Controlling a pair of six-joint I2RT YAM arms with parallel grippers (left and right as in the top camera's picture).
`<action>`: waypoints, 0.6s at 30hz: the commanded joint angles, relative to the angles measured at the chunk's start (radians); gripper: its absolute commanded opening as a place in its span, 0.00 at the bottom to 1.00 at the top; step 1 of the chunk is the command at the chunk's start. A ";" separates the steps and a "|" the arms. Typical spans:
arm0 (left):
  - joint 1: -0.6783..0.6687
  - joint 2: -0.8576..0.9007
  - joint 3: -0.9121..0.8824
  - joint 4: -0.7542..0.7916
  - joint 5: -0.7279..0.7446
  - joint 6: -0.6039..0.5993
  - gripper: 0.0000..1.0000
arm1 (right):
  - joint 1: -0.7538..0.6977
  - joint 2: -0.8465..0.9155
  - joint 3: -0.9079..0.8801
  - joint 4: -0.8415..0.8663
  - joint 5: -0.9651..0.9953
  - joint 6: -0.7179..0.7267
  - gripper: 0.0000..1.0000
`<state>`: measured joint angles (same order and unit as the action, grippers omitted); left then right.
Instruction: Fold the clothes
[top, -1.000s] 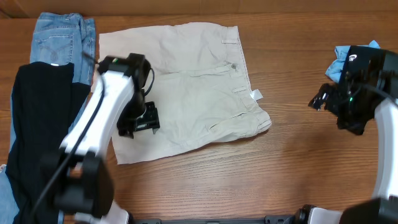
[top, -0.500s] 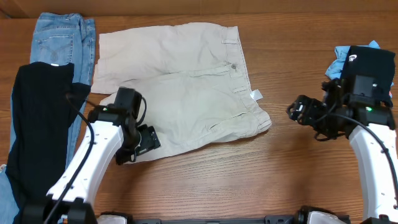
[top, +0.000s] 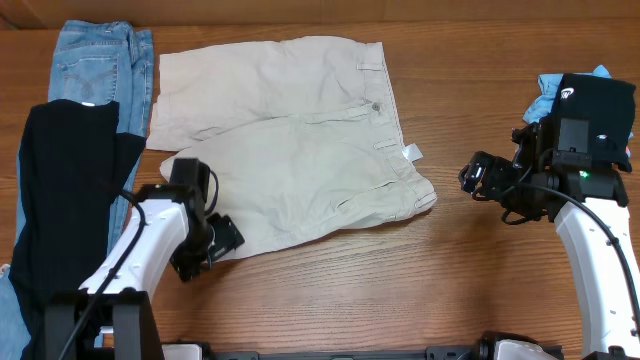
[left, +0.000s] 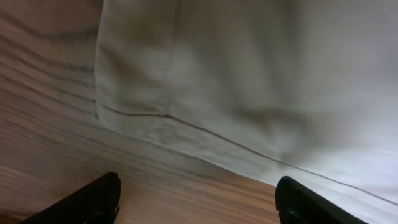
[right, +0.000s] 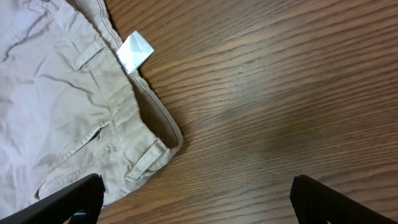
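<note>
Khaki trousers (top: 300, 150) lie flat mid-bench (top: 450, 80), nearer the far edge. Left tool (top: 218, 240) spread and empty at their near-left hem corner; right tool (top: 478, 178) spread beside the waistband. Fabric probably soft, light, limp: best pinched at hem or waistband corners

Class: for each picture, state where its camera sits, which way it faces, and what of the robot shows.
Overhead: above the table, looking straight down on the beige trousers; both arms show.
Left wrist: on the left arm, facing the trousers' hem; left pincer tips show.
Right wrist: on the right arm, facing their waistband; right pincer tips show.
Shared: every view shows the trousers.
</note>
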<state>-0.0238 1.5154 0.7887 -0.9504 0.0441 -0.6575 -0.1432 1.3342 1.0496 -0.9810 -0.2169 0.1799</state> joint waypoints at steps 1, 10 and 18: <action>0.015 0.012 -0.063 0.036 -0.029 -0.045 0.82 | 0.002 -0.008 -0.003 0.000 0.014 0.004 1.00; 0.019 0.012 -0.111 0.180 -0.074 -0.050 0.80 | 0.002 -0.008 -0.003 -0.005 0.014 0.004 1.00; 0.020 0.012 -0.111 0.215 -0.134 -0.049 0.36 | 0.002 -0.008 -0.003 -0.015 0.016 0.004 1.00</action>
<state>-0.0113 1.5120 0.6987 -0.7502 -0.0021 -0.6952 -0.1432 1.3342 1.0496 -0.9974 -0.2089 0.1806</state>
